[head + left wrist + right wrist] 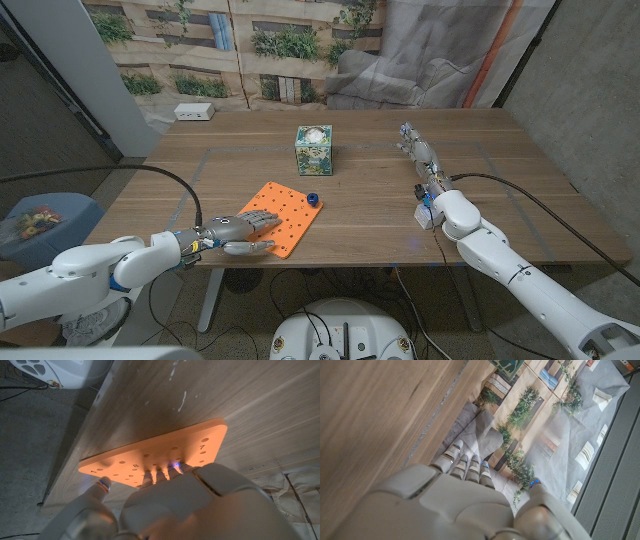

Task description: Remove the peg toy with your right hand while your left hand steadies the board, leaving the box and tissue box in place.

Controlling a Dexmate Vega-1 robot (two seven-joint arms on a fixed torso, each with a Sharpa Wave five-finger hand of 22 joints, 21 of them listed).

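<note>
An orange peg board [287,207] with rows of holes lies near the table's front edge, left of the middle. A small blue peg toy [313,198] stands at its far right corner. My left hand [243,232] rests on the board's near part with its fingers spread, holding nothing. The left wrist view shows the fingertips [161,476] of this left hand [185,505] pressing on the numbered board [165,452]. My right hand [420,156] stands far off at the right, its fingers straight and pointing to the table's back. In its own view the right hand [455,505] is empty.
A green patterned tissue box [313,150] stands behind the board at mid table. A white box [194,112] sits at the back left corner. The wooden table [370,210] lies bare between the board and my right arm. A cable runs along each arm.
</note>
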